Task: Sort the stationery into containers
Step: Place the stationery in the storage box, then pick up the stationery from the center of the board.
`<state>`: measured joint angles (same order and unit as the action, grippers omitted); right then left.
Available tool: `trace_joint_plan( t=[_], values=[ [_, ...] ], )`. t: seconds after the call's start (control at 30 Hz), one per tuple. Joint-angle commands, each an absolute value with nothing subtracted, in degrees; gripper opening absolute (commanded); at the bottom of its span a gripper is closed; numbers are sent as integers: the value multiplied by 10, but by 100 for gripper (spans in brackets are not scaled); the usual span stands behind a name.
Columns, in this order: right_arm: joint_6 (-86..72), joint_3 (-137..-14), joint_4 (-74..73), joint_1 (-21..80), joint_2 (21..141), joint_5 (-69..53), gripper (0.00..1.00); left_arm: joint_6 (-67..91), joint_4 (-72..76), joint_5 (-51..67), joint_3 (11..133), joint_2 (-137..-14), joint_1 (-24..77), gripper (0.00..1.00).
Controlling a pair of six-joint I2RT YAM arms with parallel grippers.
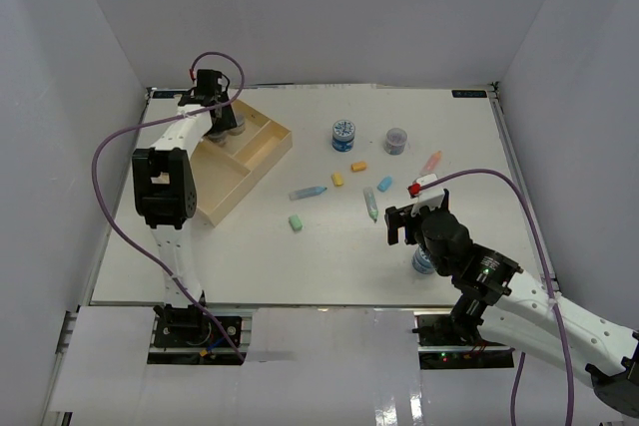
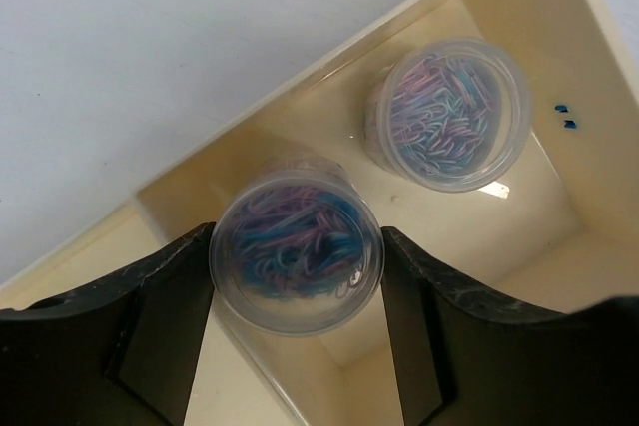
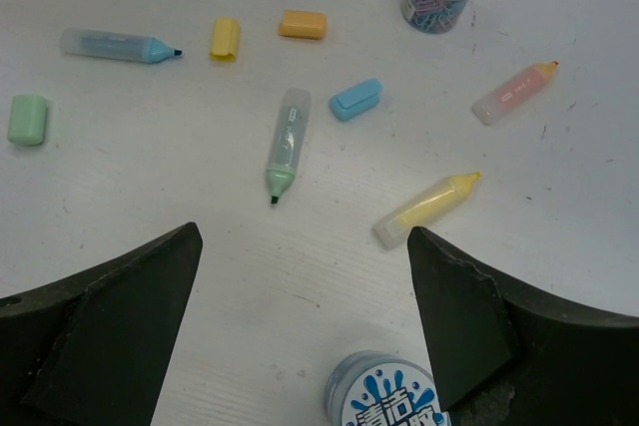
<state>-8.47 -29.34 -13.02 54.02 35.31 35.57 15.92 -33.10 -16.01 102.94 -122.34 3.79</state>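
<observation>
While my left hand [image 2: 297, 242] grips a clear tub of paper clips [image 2: 295, 286] inside a small compartment of the pale tray [image 2: 519, 7], beside a second tub [image 2: 444, 112], my right hand [image 3: 303, 234] hangs open above a green highlighter [image 3: 285, 147] on the scuffed white desk [image 1: 329, 256]. Plain white walls [image 1: 329, 7] box the desk in.

Cream plastic tray [image 1: 228, 185], clear tub of paper clips, blue-and-white tub [image 1: 343, 134]

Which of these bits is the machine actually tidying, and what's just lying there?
Part of the job: plastic tray, clip jar in the left claw, other clip jars, blue-white tubs, highlighters, loose caps.
Just there: purple cables, white walls.
</observation>
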Motion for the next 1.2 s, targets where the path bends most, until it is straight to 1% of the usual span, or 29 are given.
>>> trace_joint_plan(
  t=[0.0,0.1,0.27,0.43,0.47,0.5,0.53,0.57,0.6,0.67,0.7,0.77,0.8,0.83,0.9,0.93,0.97,1.03,1.07,1.17],
  values=[
    [-88,-293,-98,538,353,356,90,162,-317,-158,1049,-1215,34,76],
    [-91,-289,-98,538,352,352,90,162,-316,-158,1050,-1215,33,80],
    [-91,-298,-99,538,367,347,90,162,-319,-153,1053,-1202,32,90],
    [-102,-338,-98,521,433,347,90,173,-333,-119,1052,-1149,32,95],
    [-103,-363,-101,511,449,325,90,175,-342,-110,1050,-1137,32,97],
    [-111,-376,-103,479,480,309,90,175,-345,-102,1047,-1111,32,98],
    [-116,-388,-104,459,496,289,90,177,-353,-86,1037,-1096,31,98],
    [-126,-412,-103,414,526,248,90,177,-356,-77,1028,-1061,32,98],
    [-130,-424,-102,395,544,237,90,177,-356,-70,1015,-1061,32,98],
    [-131,-464,-100,367,579,225,90,179,-357,-48,961,-998,33,98],
    [-130,-480,-101,343,619,222,90,184,-356,-38,939,-975,33,98],
    [-119,-534,-101,319,662,203,90,192,-352,-12,863,-904,33,98],
    [-112,-553,-102,313,705,207,90,196,-336,-2,834,-878,35,98],
    [-112,-572,-101,307,727,204,90,197,-326,14,770,-827,36,98],
    [-110,-626,-100,278,792,190,90,199,-303,41,710,-778,40,98],
    [-111,-646,-101,259,815,182,90,199,-293,47,682,-732,42,98],
    [-111,-682,-102,251,859,179,90,200,-282,53,628,-708,47,98],
    [-111,-718,-102,231,903,171,90,200,-240,58,573,-639,56,98],
    [-112,-735,-103,223,945,166,90,200,-226,65,526,-620,62,98],
    [-113,-794,-106,202,1017,150,90,191,-202,75,478,-582,77,98]
  ],
)
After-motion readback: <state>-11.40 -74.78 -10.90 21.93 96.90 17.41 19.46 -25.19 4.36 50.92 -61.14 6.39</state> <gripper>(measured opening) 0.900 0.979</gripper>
